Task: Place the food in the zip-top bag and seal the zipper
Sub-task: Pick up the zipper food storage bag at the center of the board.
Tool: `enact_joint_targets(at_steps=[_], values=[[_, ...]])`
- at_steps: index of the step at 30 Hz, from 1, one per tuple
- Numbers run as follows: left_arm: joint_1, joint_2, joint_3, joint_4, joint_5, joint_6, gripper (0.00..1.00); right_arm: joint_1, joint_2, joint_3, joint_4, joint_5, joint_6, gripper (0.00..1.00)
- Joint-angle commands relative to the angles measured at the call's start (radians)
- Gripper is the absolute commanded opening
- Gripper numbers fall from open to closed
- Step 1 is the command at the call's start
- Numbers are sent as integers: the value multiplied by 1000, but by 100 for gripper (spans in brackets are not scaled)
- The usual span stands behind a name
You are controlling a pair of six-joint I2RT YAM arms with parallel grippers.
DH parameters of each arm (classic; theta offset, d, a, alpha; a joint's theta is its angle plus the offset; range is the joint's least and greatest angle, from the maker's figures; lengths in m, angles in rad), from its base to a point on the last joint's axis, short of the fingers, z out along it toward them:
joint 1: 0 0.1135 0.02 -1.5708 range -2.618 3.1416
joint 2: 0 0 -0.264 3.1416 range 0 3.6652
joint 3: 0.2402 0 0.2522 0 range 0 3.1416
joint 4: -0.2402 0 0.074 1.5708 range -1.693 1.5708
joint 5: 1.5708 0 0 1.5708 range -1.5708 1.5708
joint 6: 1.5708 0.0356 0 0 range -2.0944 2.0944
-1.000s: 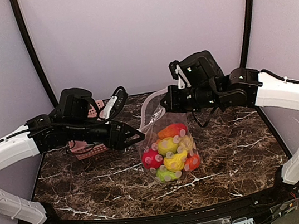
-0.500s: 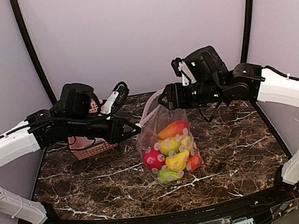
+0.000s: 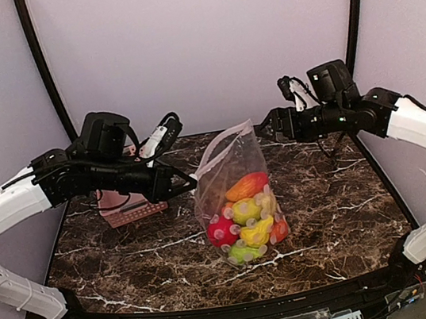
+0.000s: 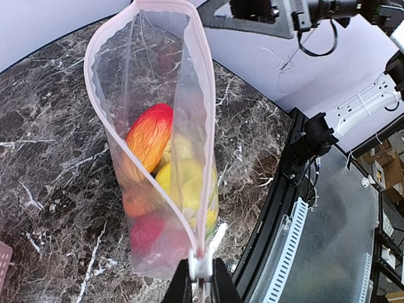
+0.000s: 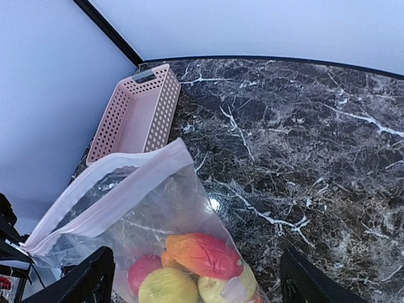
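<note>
Closing the bag looks to us like the step in hand, because the food is inside and the mouth gapes wide.

Far left, a pink basket [image 3: 133,211] sits on the counter [image 3: 340,205]. We leave it alone.

Next comes the left claw [image 3: 191,182]. It is pressed together, pinching the little slider [image 4: 201,266] at one end of the zipper [image 5: 113,199].

In the middle the bag [image 3: 226,165] stands up on the counter. The food [image 3: 245,211], which is red, yellow, green and orange, is piled in its bottom half.

On the right, the right claw [image 3: 264,125] is spread wide and is not touching the bag.

We think the bag will just slide along if only one claw pulls. So the right claw should first pinch the far end of the zipper and hold it firm. Then the left claw can draw the slider straight along the pink strip toward it, slowly and level.

The two sides of the mouth bow far apart, so they need to be pulled tight and flat first, or the slider may jam. We should also keep the bag upright so the food does not tip out.
</note>
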Motion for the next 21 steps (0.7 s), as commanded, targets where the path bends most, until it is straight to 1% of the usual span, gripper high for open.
enact_joint_targets(at_steps=[1, 4, 6, 10, 13, 16, 21], values=[[-3, -33, 86, -31, 81, 65, 1, -30, -40, -55, 83, -127, -6, 89], [-3, 7, 162, -68, 127, 105, 1, -32, -55, -76, 95, -138, 0, 90], [-2, 42, 251, -108, 168, 134, 1, -33, -75, -99, 133, -166, -3, 91], [-2, 99, 352, -203, 216, 197, 1, -33, -146, -164, 198, -200, -2, 94], [0, 108, 367, -245, 204, 213, 1, -34, -211, -204, 223, -212, -15, 96], [0, 103, 349, -255, 194, 214, 1, -33, -268, -250, 265, -274, -38, 97], [2, 101, 343, -266, 213, 230, 1, -17, -292, -270, 298, -388, -83, 94]])
